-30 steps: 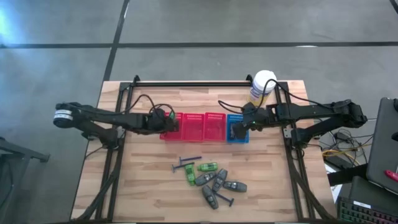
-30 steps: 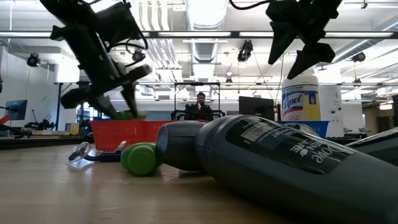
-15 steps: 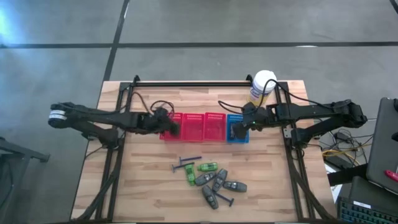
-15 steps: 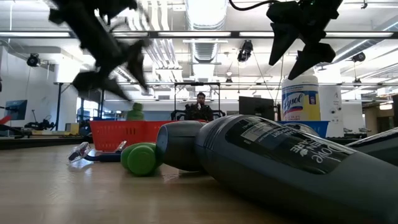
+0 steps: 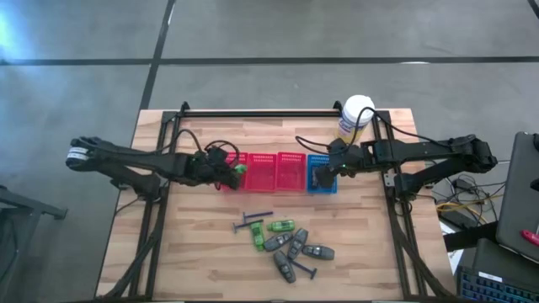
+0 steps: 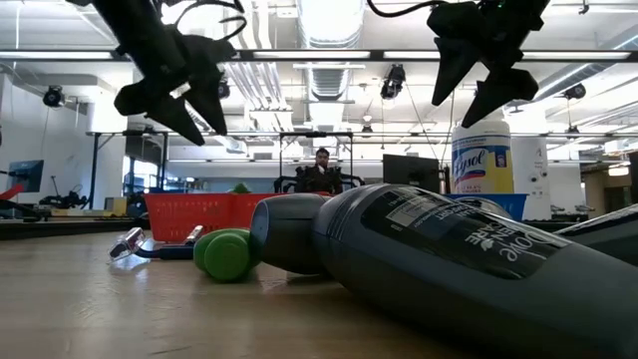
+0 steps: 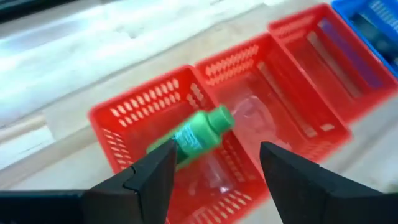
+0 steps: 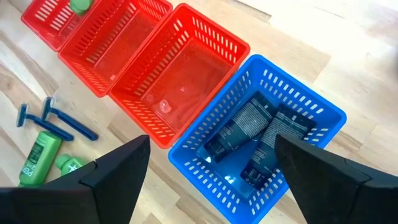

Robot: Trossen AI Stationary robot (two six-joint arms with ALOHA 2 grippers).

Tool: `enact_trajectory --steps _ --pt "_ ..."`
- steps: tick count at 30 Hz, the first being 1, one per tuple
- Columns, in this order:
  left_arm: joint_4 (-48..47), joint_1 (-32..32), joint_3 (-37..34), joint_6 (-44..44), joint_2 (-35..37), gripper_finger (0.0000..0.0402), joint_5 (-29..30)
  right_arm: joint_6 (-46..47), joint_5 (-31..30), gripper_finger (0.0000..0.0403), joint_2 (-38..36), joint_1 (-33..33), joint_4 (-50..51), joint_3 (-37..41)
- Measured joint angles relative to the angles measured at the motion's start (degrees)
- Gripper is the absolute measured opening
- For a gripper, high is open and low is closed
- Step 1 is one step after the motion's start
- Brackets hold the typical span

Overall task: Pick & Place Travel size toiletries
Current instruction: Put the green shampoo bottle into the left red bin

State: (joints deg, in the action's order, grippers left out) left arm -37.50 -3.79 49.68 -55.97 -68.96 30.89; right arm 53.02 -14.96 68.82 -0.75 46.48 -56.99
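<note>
**Green bottle in the end red basket**

My left gripper hangs over the leftmost red basket, fingers spread and empty; a green bottle lies tilted inside it. My right gripper hovers wide open over the blue basket, where dark grey tubes lie. More toiletries sit on the table.

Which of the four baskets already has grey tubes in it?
The blue basket, at the right end of the row beneath the right gripper, holds dark grey tubes; the three others are red.
</note>
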Motion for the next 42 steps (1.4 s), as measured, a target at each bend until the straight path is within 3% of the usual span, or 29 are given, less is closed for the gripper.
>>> enact_trajectory --steps 9,14,16,21,25,31,35,39,42 --pt "6.2 0.4 -0.2 7.0 -0.1 0.0236 -2.7 1.0 0.0 0.0345 0.0 0.0 0.0 0.0" --pt "3.6 0.8 -0.2 7.1 -1.6 0.0236 -6.6 1.7 0.0 0.0357 0.0 0.0 0.0 0.0" --pt "3.0 1.1 -0.3 16.2 -2.0 0.0234 -9.5 2.1 0.0 0.0358 0.0 0.0 0.0 0.0" --pt "1.6 -0.7 -0.2 55.4 -1.5 0.0227 -14.4 2.4 0.3 0.0351 0.0 0.0 0.0 0.0" --pt "2.1 2.5 -0.2 67.4 -1.8 0.0227 -15.2 3.2 0.9 0.0342 0.0 0.0 0.0 0.0" --pt "2.2 12.1 -0.3 73.3 -4.5 0.0234 -23.8 4.0 1.3 0.0341 0.0 0.0 0.0 0.0" --pt "3.3 16.6 -0.3 75.9 -6.0 0.0252 -24.7 4.3 1.3 0.0354 0.0 0.0 0.0 0.0" --pt "3.8 19.4 -0.3 76.4 -7.5 0.0274 -31.6 5.1 1.3 0.0360 0.0 0.0 0.0 0.0" --pt "3.9 19.6 -0.3 78.1 -9.7 0.0286 -32.4 5.1 1.1 0.0358 0.0 0.0 0.0 0.0"
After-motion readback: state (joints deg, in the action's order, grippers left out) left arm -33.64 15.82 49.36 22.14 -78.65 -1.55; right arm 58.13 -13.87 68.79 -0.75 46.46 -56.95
